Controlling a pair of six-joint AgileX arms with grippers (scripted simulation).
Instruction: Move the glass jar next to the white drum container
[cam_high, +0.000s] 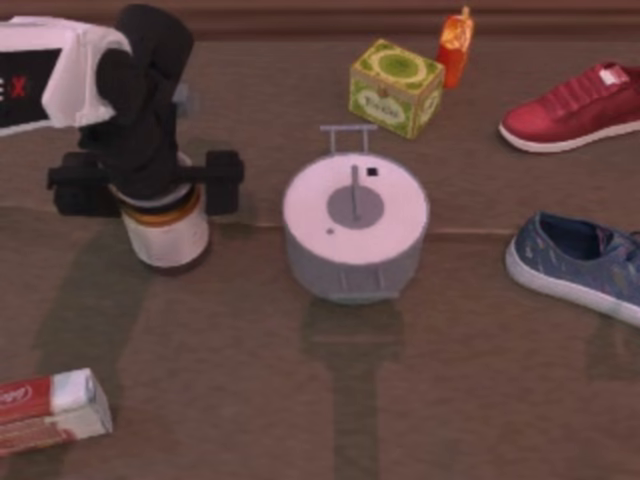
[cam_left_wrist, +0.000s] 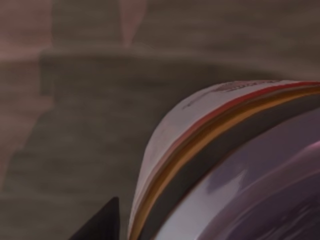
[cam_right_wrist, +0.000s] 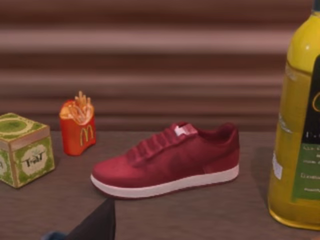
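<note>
Left hand (cam_high: 146, 186) open around glass jar (cam_high: 168, 232)

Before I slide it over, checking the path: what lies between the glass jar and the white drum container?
Nothing: in the top view the table between the glass jar and the white drum container is bare.

A green-yellow box (cam_high: 396, 87) stood toward the back of the table (cam_high: 250, 400), with a carton of fries (cam_high: 455, 45) just beside it on the right. A red sneaker (cam_high: 572, 108) lay at the right side, and a blue sneaker (cam_high: 577, 265) lay nearer the front on the same side. A red-and-white toothpaste box (cam_high: 52, 410) lay at the front left corner, and the right wrist view showed a yellow bottle (cam_right_wrist: 296, 130) near the red sneaker.
</note>
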